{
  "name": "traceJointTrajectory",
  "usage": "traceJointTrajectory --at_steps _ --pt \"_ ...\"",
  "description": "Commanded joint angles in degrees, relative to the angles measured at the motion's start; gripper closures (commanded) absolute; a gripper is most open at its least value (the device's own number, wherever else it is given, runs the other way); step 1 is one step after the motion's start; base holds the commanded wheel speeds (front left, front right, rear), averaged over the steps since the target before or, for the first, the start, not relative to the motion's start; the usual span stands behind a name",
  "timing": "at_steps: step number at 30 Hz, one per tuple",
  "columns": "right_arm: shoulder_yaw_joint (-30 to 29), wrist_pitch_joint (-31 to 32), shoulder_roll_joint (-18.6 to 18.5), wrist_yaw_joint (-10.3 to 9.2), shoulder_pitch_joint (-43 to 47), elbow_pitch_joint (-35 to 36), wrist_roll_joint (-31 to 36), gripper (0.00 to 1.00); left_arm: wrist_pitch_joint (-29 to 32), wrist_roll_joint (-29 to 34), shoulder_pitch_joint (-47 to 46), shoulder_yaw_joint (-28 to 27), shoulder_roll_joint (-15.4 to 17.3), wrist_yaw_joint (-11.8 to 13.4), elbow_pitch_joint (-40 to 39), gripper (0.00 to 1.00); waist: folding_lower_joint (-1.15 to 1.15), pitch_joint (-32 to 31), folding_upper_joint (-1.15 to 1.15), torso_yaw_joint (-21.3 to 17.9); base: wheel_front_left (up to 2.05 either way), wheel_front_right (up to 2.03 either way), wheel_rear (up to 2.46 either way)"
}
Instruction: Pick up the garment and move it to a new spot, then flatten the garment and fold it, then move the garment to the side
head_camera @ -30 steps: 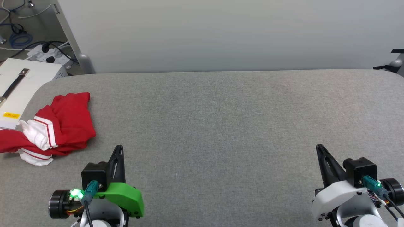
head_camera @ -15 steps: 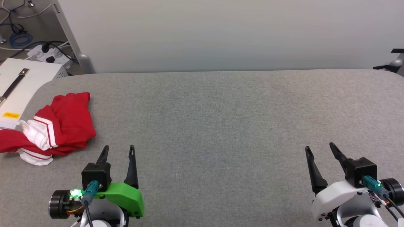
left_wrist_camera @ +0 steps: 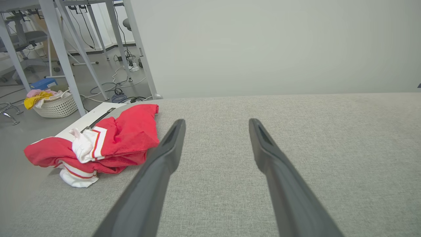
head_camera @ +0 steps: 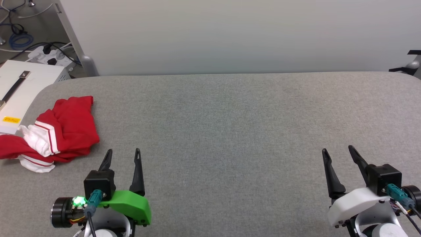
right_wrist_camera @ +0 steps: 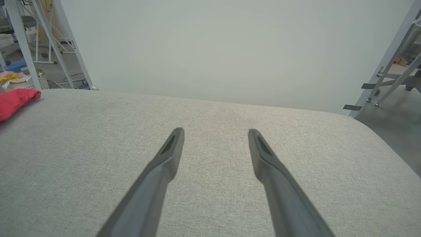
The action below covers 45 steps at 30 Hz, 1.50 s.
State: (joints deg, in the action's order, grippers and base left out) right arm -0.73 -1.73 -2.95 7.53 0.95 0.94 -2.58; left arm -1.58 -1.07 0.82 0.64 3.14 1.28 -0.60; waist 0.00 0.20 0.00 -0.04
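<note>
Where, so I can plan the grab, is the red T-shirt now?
In the head view the T-shirt lies crumpled on the table at its left edge, ahead and left of the open left gripper, beside a white box.

Green-shelled left claw with glowing light, white-shelled right claw, teal plugs, long black fingers

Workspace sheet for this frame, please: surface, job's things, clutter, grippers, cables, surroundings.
surface: grey fabric table, flat and smooth.
job's things: garment crumpled at the table's left edge, untouched.
clutter: nothing seen.
grippers: left gripper and right gripper both open, holding nothing, near the table's front edge.
cables: power strip with plugged cables and a blue cable coil on the floor.
surroundings: white box beside the table, pale wall behind, laundry basket on the floor.
</note>
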Motion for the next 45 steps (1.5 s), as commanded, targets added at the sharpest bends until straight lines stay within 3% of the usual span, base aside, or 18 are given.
traceJointTrajectory --at_steps 1,45 --pt "-0.22 -0.65 0.02 -0.01 -0.04 0.52 -0.89 0.00 -0.63 -0.34 0.00 0.15 -0.04 0.50 -0.38 0.00 0.00 0.00 0.00 0.00 0.00 0.00 0.00" --pt "-0.61 -5.91 0.04 -0.02 1.16 2.34 -6.43 0.00 -5.97 -1.86 0.57 2.09 -0.13 2.25 -1.35 0.00 0.00 0.64 0.00 0.08 0.00 0.00 0.00"
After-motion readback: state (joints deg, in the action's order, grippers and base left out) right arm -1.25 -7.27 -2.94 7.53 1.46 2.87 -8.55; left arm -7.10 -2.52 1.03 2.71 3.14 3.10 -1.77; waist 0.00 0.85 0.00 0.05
